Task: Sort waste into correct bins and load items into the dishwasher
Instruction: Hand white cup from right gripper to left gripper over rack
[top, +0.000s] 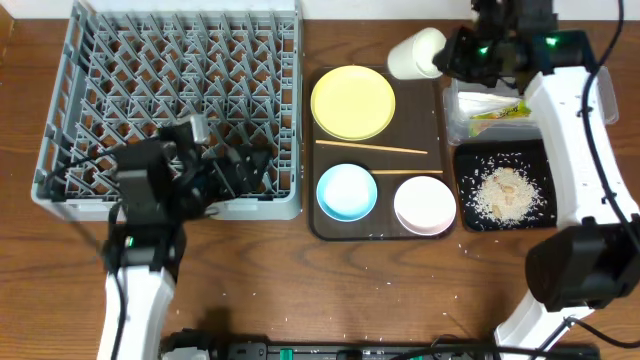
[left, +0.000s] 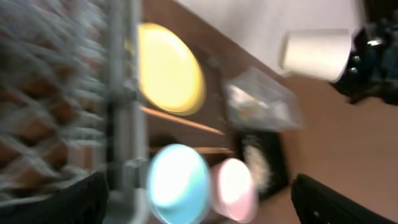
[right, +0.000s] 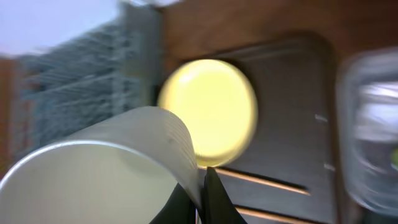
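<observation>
My right gripper is shut on the rim of the small white cup, held tilted above the back right of the brown tray; the cup fills the lower left of the right wrist view. The yellow plate, two chopsticks, light-blue bowl and white bowl lie on the tray. The clear tub holds the wrapper and napkin. The black tray holds rice crumbs. My left gripper is open and empty at the grey rack's front right corner.
The brown serving tray lies between the rack and the two bins. The table in front of the tray is clear. The left wrist view is blurred; it shows the rack edge and the bowls beyond.
</observation>
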